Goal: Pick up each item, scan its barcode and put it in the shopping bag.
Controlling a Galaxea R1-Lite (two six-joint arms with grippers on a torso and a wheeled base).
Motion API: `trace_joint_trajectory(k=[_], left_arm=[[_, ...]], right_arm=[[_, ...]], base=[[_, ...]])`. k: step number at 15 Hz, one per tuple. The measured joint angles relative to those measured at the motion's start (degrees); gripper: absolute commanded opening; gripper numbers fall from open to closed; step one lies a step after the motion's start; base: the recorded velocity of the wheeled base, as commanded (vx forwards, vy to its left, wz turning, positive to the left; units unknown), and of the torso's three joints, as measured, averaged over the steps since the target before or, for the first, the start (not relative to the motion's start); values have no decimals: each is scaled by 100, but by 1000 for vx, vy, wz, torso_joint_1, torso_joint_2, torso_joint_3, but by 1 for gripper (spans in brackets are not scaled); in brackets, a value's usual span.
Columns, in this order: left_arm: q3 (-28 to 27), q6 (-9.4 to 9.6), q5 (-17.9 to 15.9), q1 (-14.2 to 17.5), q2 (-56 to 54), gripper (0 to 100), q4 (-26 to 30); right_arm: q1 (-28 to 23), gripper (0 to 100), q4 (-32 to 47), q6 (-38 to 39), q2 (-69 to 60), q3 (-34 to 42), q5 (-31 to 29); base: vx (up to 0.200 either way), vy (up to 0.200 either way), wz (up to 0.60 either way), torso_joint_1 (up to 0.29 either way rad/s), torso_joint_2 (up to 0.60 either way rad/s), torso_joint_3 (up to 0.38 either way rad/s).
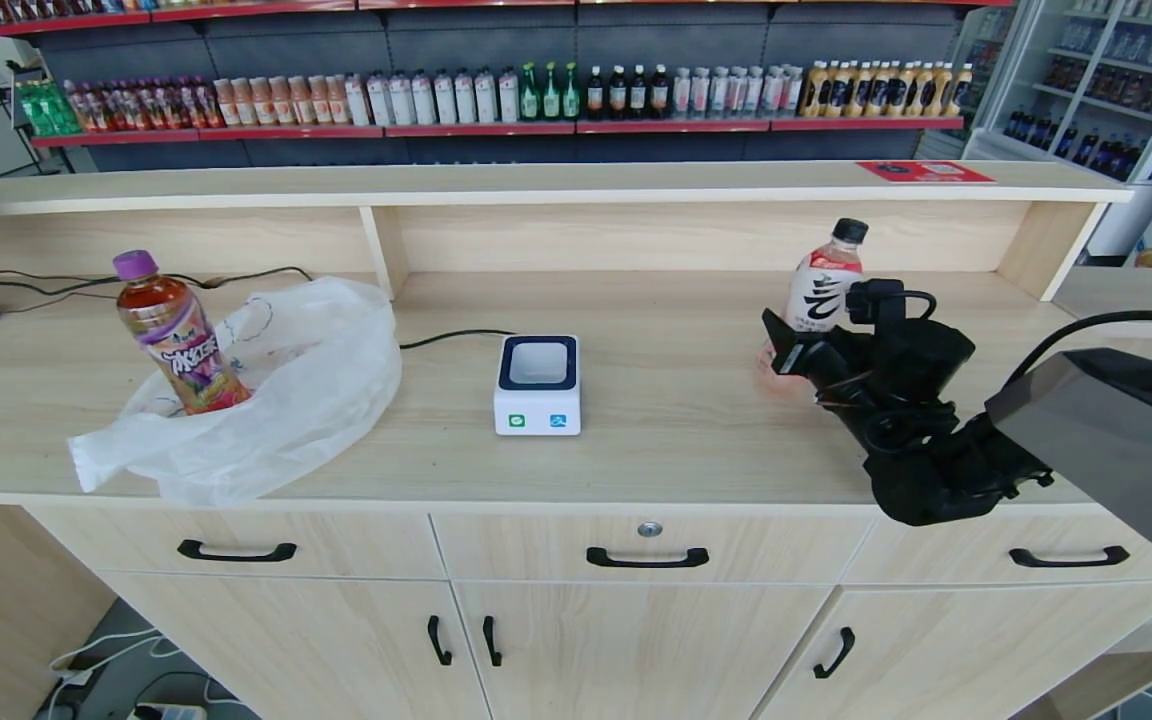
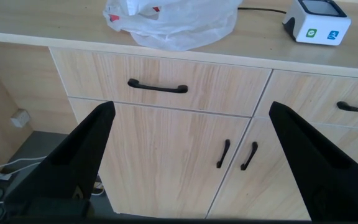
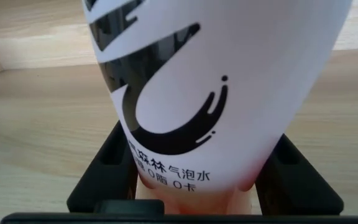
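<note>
Right gripper (image 1: 784, 362) at right end of counter (image 1: 676, 450), fingers pressed on both sides of white bottle (image 1: 824, 285) near its base. Bottle upright; touching wood or just off it, cannot tell. Left gripper (image 2: 188, 155) spread wide, low before cabinet doors (image 2: 166, 168). Bag (image 1: 316, 370) white, crumpled, at counter's left. Tea bottle (image 1: 176, 340) leans inside it. Scanner (image 1: 537, 385) mid-counter between bag and white bottle, apart from both. Cable (image 1: 446, 336) runs from scanner toward bag.

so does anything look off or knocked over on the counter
Only the tea bottle: it leans askew in the mouth of the bag, mostly sticking out. Nothing looks spilled, and the white bottle stands upright in the right gripper.
</note>
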Motion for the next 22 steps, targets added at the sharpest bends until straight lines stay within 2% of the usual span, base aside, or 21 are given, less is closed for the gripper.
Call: trace_joint_trajectory(k=[4,14,20,22], left_arm=[[0,2,-2,0,0,100,2],[0,5,0,0,0,100,10],[0,2,0,0,0,100,12],[0,0,0,0,0,100,10]], right_arm=[[-17,0,-222,-157,-44,2,296],[183,0,-375,-176,-749,100,413],[736,0,-444,-149,-1615,761,596],[869,0,-583,-149,-1887,1215,580]], base=[[0,0,0,0,0,0],[0,0,0,0,0,0],[0,0,0,0,0,0],[0,0,0,0,0,0]])
